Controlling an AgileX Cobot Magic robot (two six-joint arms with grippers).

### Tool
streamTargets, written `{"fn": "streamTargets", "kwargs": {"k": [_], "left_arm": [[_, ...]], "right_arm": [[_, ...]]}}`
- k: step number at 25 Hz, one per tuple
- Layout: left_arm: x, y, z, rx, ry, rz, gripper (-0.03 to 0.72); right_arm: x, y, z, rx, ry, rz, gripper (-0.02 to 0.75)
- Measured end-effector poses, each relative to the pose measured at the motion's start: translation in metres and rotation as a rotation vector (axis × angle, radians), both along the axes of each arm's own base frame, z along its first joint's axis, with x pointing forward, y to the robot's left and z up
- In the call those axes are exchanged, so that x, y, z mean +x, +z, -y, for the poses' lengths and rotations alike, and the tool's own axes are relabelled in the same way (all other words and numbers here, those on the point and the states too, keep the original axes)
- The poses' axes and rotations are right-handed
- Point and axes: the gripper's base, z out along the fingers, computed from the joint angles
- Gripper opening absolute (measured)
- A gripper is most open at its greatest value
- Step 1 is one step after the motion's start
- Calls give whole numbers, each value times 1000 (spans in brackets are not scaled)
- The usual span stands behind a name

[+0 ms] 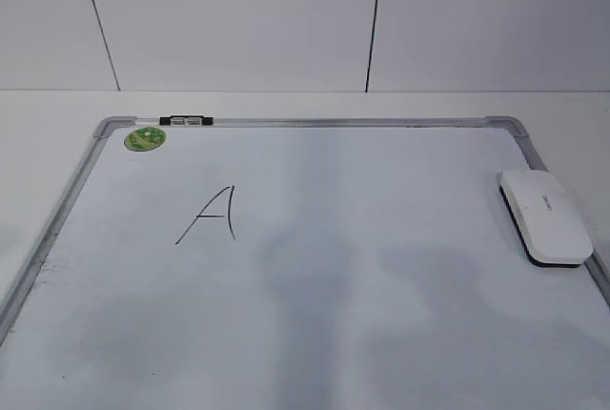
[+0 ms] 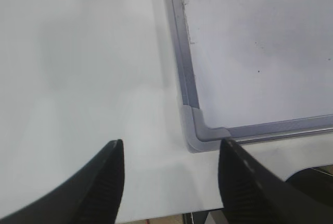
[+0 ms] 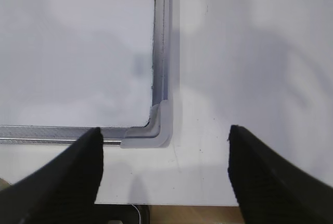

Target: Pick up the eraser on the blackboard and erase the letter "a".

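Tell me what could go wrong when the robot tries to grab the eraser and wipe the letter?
The eraser lies right against the blackboard's right frame, so a pincer finger may bump the rail or pinch it badly. Both pincers, left and right, hang open by the near corners, far from the eraser, so the reach is long. The only letter showing is an angular "A"; no rounded "a" is visible, so the robot might wipe the wrong mark.

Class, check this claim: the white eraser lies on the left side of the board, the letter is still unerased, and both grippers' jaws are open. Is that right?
Not quite. In the exterior view the eraser lies by the right edge of the board, not the left. The letter is still unerased, and both grippers' jaws are open.
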Motion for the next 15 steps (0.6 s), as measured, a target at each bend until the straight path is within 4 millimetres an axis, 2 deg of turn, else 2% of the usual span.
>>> {"fn": "streamTargets", "kwargs": {"k": [9, 15], "left_arm": [[-1, 1, 0, 0, 0, 8, 423], [-20, 7, 0, 0, 4, 143, 423]], "right_arm": [[0, 0, 0, 0, 0, 0, 593], [-5, 1, 1, 3, -7, 32, 593]]}}
